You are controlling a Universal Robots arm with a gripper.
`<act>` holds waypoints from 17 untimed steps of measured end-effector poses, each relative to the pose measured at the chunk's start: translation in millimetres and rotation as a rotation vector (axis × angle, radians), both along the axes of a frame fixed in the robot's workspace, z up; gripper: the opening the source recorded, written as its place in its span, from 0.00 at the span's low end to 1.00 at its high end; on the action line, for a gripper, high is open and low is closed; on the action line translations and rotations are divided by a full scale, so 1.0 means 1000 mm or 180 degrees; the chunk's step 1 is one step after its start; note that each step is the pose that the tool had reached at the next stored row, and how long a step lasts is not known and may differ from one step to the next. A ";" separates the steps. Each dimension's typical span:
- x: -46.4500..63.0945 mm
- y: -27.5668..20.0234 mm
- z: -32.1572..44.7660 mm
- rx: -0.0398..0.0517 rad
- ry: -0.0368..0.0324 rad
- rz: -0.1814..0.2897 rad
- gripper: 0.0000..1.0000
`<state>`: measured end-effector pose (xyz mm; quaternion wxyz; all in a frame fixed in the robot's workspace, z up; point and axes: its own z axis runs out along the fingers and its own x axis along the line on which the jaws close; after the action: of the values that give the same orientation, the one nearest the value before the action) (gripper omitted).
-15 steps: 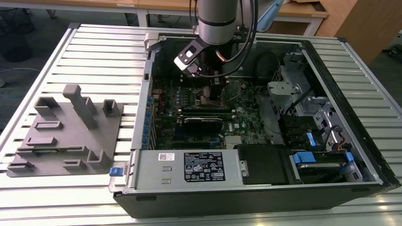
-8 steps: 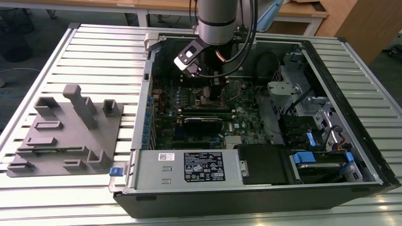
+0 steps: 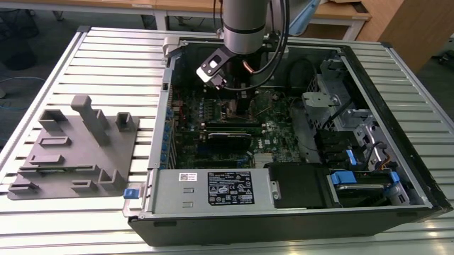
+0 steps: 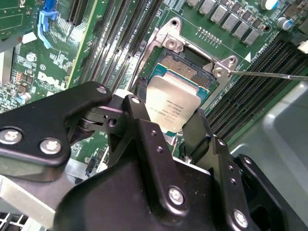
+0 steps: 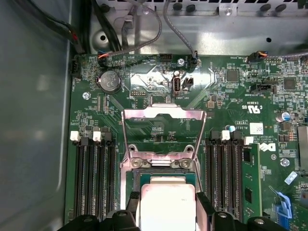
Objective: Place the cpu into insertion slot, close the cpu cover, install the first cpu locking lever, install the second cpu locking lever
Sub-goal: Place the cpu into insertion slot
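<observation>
My gripper (image 5: pixel 166 214) is shut on the cpu (image 5: pixel 166 204), a flat silvery square held by two opposite edges between the black fingers (image 5: pixel 131 204). In both wrist views the cpu (image 4: pixel 172 107) hangs low over the insertion slot (image 4: pixel 188 67), covering its near part; the pin field beyond stays bare. I cannot tell whether chip and slot touch. The cpu cover (image 5: pixel 163 113) stands flipped open behind the slot. A thin locking lever (image 4: pixel 269 75) sticks out sideways, released. In the exterior view the gripper (image 3: pixel 225 89) is down inside the open computer case (image 3: pixel 169 69), over the motherboard.
Black memory slots (image 5: pixel 94 178) flank the socket on both sides. Cables (image 5: pixel 130 29) run along the case wall behind the board. A power supply (image 3: pixel 212 188) and drive cages (image 3: pixel 347 122) fill the case's other parts. A grey fixture plate (image 3: pixel 78 154) lies at the exterior view's left.
</observation>
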<state>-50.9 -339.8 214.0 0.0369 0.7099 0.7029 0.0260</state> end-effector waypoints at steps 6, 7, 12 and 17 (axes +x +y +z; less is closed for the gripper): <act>0.000 0.0013 -0.0006 0.0001 0.0000 0.0000 0.54; 0.000 0.0015 -0.0012 0.0001 0.0000 0.0000 0.54; 0.000 0.0018 -0.0079 0.0001 0.0000 0.0000 0.54; -0.001 0.0020 -0.0095 0.0001 0.0000 -0.0001 0.54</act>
<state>-51.7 -337.8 204.5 0.0368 0.7099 0.7028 0.0261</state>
